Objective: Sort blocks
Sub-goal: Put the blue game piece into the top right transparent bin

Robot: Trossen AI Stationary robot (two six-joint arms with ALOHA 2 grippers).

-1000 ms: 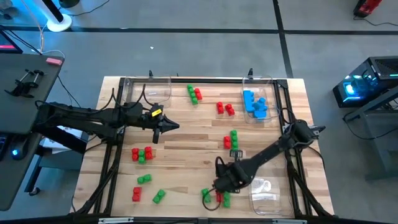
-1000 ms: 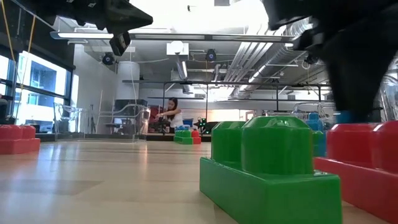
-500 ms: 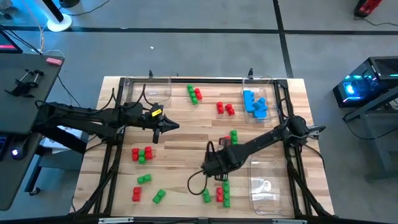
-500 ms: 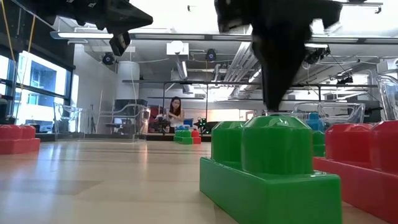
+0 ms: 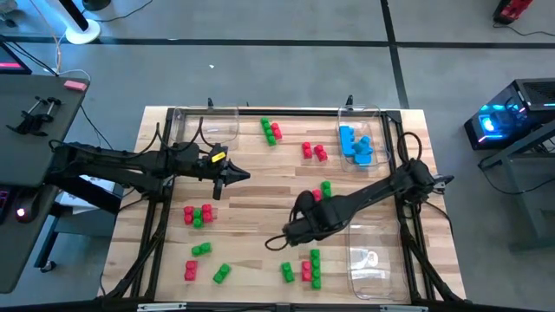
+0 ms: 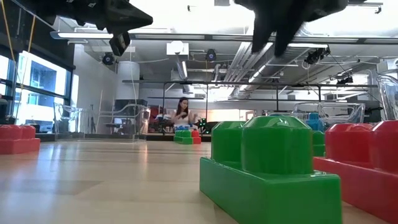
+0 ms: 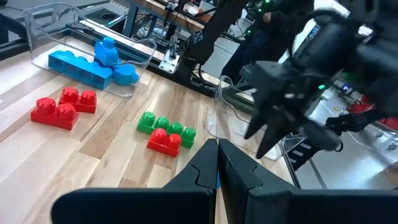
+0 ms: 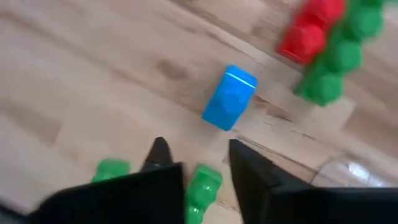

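Note:
Red and green blocks (image 5: 198,214) lie scattered on the wooden table, with a group (image 5: 305,270) near the front edge. My right gripper (image 5: 290,232) hangs above the table just far of that group, pointing down, open and holding nothing (image 8: 198,149). In its wrist view a single blue block (image 8: 229,96) shows blurred on the wood beyond the fingertips, apart from them; the arm hides it in the high view. Several blue blocks (image 5: 355,143) lie in the far right tray. My left gripper (image 5: 245,176) is shut (image 7: 217,162) and held high over the table's left half.
Clear plastic trays stand at the far left (image 5: 204,126), the far right (image 5: 375,114) and the near right (image 5: 373,264). A red block and a green block (image 5: 323,191) lie beside my right arm. Bare wood lies in the middle, between the two grippers.
My right gripper has risen from the group of blocks near the front edge, moved a little toward the far and left edges, and rolled about its own axis. In the low view its fingertips, closed to one point before, now stand slightly apart.

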